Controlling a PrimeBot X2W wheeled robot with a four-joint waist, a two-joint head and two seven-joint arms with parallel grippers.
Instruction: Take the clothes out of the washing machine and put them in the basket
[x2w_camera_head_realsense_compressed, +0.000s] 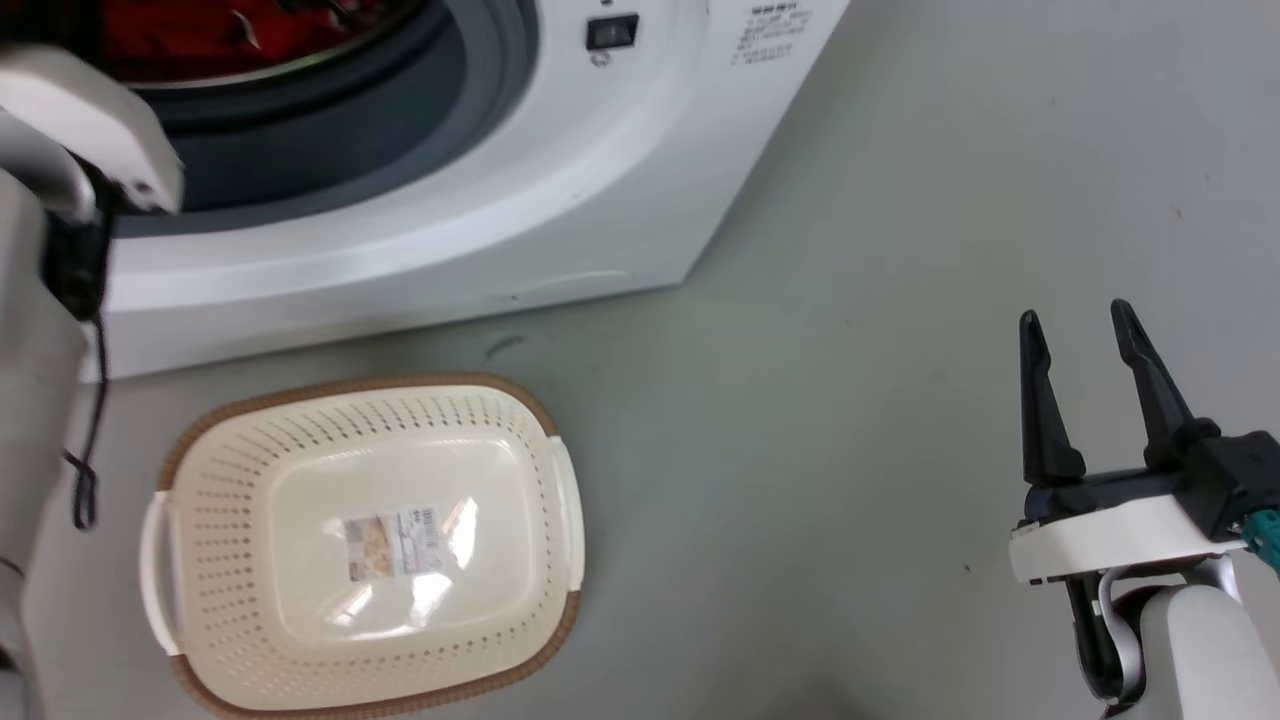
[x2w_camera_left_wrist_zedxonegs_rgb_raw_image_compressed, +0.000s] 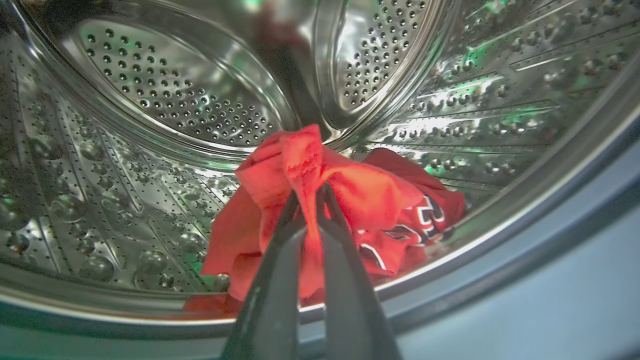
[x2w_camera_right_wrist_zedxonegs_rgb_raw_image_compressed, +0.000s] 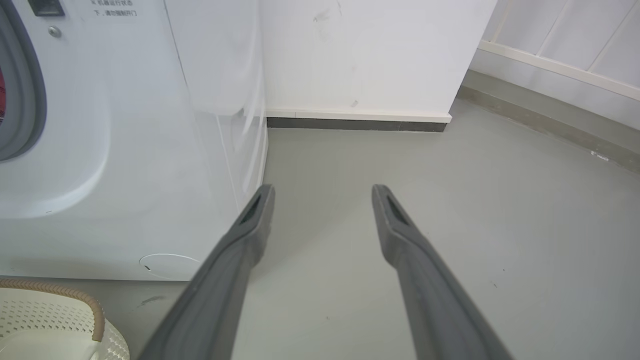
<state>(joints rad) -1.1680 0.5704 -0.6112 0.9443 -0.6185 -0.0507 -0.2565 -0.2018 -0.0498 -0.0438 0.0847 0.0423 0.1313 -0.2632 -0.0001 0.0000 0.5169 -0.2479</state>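
Inside the perforated steel drum of the washing machine (x2w_camera_left_wrist_zedxonegs_rgb_raw_image_compressed: 150, 105), my left gripper (x2w_camera_left_wrist_zedxonegs_rgb_raw_image_compressed: 310, 195) is shut on a bunched fold of plain red clothes (x2w_camera_left_wrist_zedxonegs_rgb_raw_image_compressed: 300, 165), lifted off the drum floor. A red jersey with black-and-white lettering (x2w_camera_left_wrist_zedxonegs_rgb_raw_image_compressed: 415, 225) lies just behind it. From the head view the white washing machine (x2w_camera_head_realsense_compressed: 500, 180) fills the top left, red fabric (x2w_camera_head_realsense_compressed: 190, 35) showing through its porthole. The cream basket (x2w_camera_head_realsense_compressed: 280, 440) with brown rim stands on the floor in front of it, nothing inside. My right gripper (x2w_camera_head_realsense_compressed: 1080, 335) hovers open over bare floor at the right, also seen as the right gripper (x2w_camera_right_wrist_zedxonegs_rgb_raw_image_compressed: 322, 192).
The pale left forearm (x2w_camera_head_realsense_compressed: 40, 300) with a dangling black cable reaches into the porthole at the far left. The grey door gasket (x2w_camera_head_realsense_compressed: 400, 120) rings the opening. A white wall with dark baseboard (x2w_camera_right_wrist_zedxonegs_rgb_raw_image_compressed: 355, 122) stands behind the machine. Grey floor (x2w_camera_head_realsense_compressed: 850, 400) spreads to the right.
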